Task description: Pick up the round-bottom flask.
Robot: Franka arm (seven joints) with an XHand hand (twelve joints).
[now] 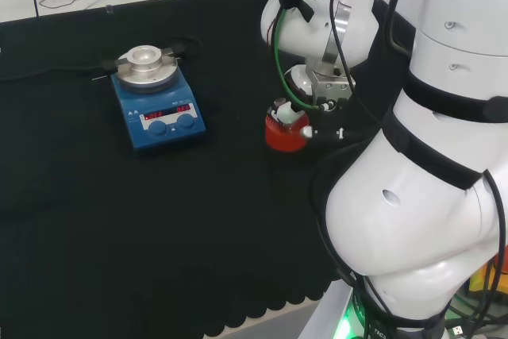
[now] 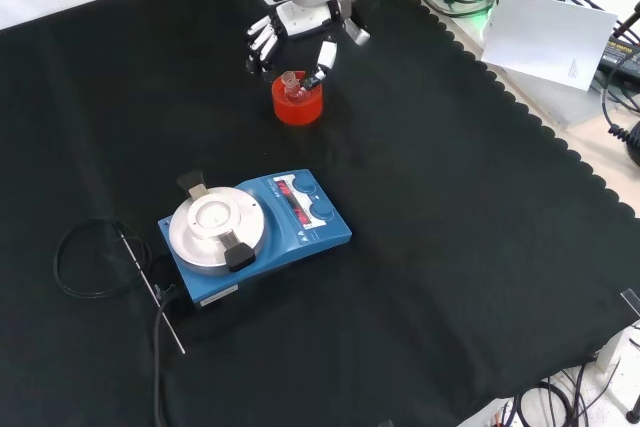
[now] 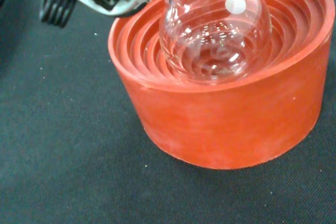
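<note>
Round-bottom flask (image 3: 215, 32) sits bulb-down in the red ribbed stand (image 3: 231, 124), on the black cloth (image 2: 450, 247) up-view from the blue hotplate (image 2: 255, 232) in the front view. Hand (image 2: 300, 32) hangs right over it, fingers (image 2: 262, 42) spread and relaxed, holding nothing; one fingertip close to the neck, contact unclear. Flask looks like thin clear glass, empty: probably light, rigid, slick, brittle. Bulb is sunk in the ribs, so I'd pinch the neck and lift straight up, or the stand may come along

even bright light; glare on flask (image 3: 215, 30) glass.
</note>
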